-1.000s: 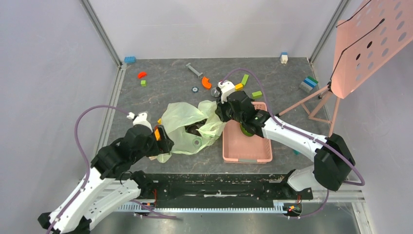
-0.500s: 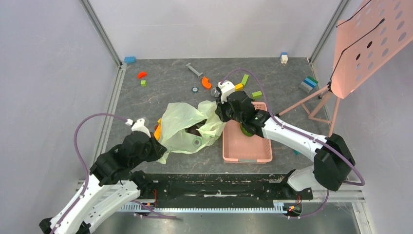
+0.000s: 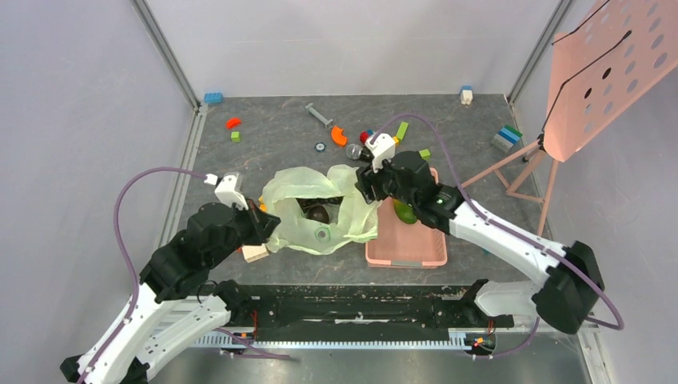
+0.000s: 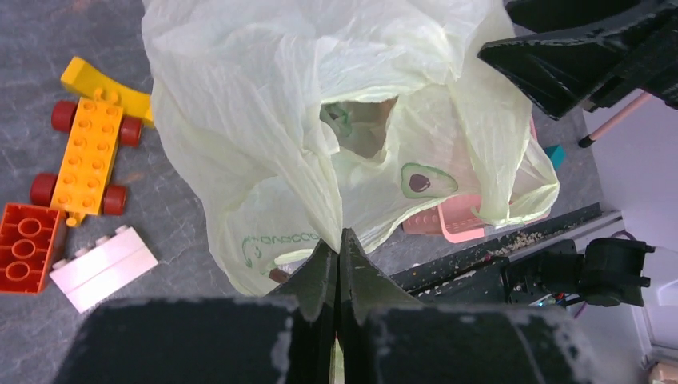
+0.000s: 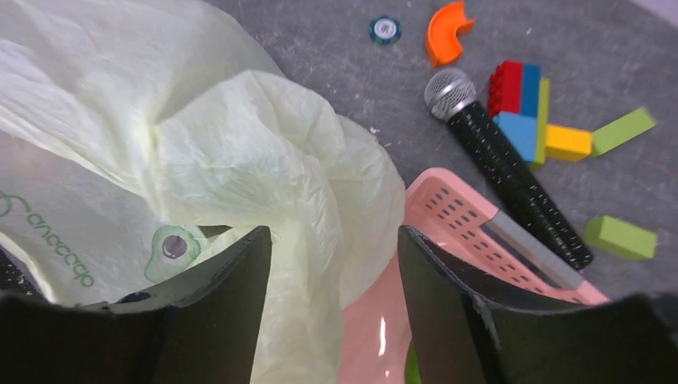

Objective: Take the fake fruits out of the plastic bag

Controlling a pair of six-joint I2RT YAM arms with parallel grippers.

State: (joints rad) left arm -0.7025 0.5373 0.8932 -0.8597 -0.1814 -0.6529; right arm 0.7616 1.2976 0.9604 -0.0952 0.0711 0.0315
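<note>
The pale green plastic bag (image 3: 320,210) lies crumpled at the table's middle, its mouth gaping upward. Inside it shows a dark brown round fruit (image 3: 318,214). My left gripper (image 3: 262,225) is shut on a fold of the bag (image 4: 320,120) at its left edge, the jaws (image 4: 340,237) pressed together on the film. Over the bag's right edge, my right gripper (image 3: 366,186) stands open; bag film (image 5: 240,160) hangs loose between its jaws (image 5: 332,240). A green fruit (image 3: 405,212) lies in the pink basket (image 3: 416,254), partly under the right arm.
The pink basket (image 5: 472,232) touches the bag's right side. A microphone (image 5: 504,172) and coloured blocks (image 5: 524,112) lie behind it. An orange toy car (image 4: 88,152), red brick (image 4: 24,248) and white brick (image 4: 104,268) sit left of the bag. A pink stand (image 3: 608,72) rises at the right.
My left gripper closed on the bag's left edge. My right gripper opened and let the bag's right side drop. The bag spread, baring the brown fruit.
</note>
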